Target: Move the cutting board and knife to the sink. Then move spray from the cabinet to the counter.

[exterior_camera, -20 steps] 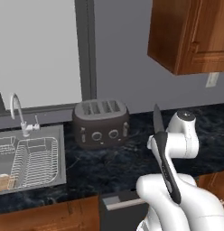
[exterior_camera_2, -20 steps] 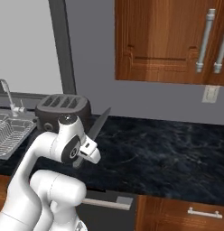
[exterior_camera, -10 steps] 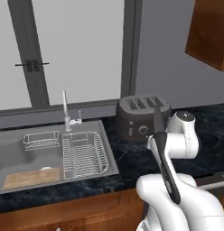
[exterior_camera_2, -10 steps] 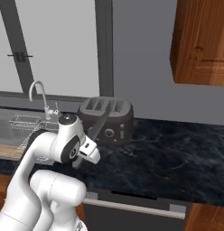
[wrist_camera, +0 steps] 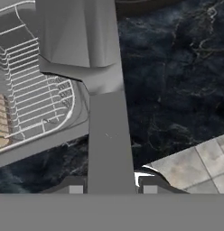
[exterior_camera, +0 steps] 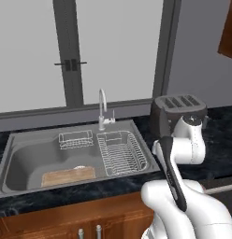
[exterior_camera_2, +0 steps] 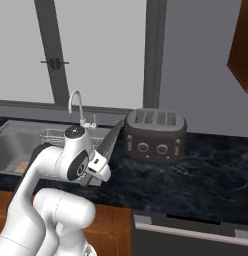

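- Grey-bladed knife (exterior_camera_2: 110, 141) clamped by its handle in the gripper (wrist_camera: 111, 184), blade slanting up over the black counter (exterior_camera_2: 196, 185).
- Tan cutting board (exterior_camera: 68, 176) lying flat inside the sink (exterior_camera: 24, 161), left of a wire rack (exterior_camera: 121, 151).

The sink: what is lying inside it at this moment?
Inside the sink lie the cutting board, a wire dish rack and a small wire basket. The left base view shows the basin's right edge.

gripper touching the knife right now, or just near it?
Touching. In the hand view the knife runs up from between the two fingertips of the gripper, both pressed against its sides. The right base view shows its blade sticking up from the hand.
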{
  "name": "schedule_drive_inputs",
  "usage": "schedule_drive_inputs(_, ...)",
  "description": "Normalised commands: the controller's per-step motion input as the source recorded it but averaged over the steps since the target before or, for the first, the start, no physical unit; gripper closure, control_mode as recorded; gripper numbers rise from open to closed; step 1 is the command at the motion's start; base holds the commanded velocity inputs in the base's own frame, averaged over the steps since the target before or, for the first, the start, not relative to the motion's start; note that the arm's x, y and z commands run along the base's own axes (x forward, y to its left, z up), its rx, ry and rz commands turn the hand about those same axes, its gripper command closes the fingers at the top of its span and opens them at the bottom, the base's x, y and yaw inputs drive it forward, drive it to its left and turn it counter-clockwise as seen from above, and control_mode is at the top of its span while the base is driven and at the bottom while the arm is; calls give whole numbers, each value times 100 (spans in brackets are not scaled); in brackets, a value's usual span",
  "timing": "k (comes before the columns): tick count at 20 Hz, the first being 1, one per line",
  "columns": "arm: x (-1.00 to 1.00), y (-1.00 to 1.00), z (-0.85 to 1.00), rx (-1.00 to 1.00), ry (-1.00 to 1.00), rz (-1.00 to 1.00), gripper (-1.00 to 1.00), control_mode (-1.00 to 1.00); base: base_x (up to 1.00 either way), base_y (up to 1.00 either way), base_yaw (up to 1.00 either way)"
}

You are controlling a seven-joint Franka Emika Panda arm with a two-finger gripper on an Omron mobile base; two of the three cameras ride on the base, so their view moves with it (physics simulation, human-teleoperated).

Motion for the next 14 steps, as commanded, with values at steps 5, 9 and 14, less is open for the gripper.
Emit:
schedule_drive_inputs(5,0,0,0,0,0,0,100,100,-3,82,-6)
schedule_drive_inputs(9,0,0,0,0,0,0,100,100,14,82,-10)
schedule_drive_inputs(14,0,0,0,0,0,0,100,100,8,86,-7)
